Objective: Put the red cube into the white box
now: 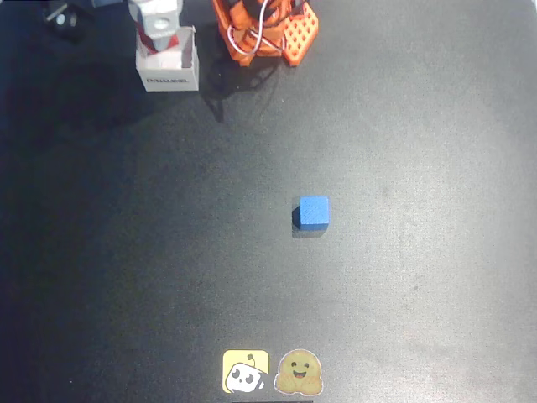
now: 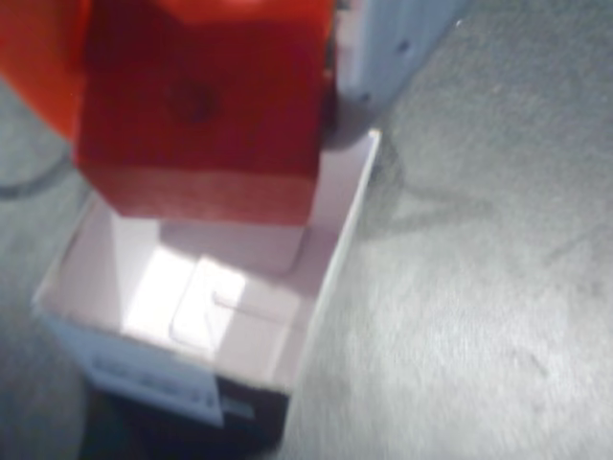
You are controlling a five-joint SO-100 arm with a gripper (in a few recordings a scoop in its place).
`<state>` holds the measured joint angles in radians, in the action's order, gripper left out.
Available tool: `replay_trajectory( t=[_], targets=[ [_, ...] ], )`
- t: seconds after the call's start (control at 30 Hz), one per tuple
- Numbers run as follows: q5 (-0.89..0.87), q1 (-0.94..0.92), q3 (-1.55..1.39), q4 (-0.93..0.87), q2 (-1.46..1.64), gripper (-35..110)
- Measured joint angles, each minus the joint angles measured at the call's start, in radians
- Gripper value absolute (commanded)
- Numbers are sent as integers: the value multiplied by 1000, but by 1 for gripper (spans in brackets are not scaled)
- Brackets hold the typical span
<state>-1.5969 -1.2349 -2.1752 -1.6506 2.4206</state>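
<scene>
We see the gripper grasping the red cube above the white box; its interior holds nothing, at eleven o'clock overhead.

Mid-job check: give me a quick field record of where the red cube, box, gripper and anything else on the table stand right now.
red cube: the red cube is held in the gripper, above the open box
white box: the white box is upright, its opening directly below the cube; inside looks empty
gripper: shut on the cube, over the box at the table's top left in the overhead view
cube release: not yet done
blue cube: the blue cube sits alone mid-table, apart from the box
stickers: two stickers at the bottom edge
</scene>
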Motion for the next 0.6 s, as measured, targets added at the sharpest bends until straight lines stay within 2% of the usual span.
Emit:
replay_trajectory(
  t=[0.23, 0.33, 0.4, 0.6],
  targets=[
    [48, 2, 0, 29, 5, 22],
    [51, 2, 0, 32, 5, 14],
    [60, 2, 0, 32, 5, 0],
    [137, 21, 0, 84, 5, 0]
  ],
)
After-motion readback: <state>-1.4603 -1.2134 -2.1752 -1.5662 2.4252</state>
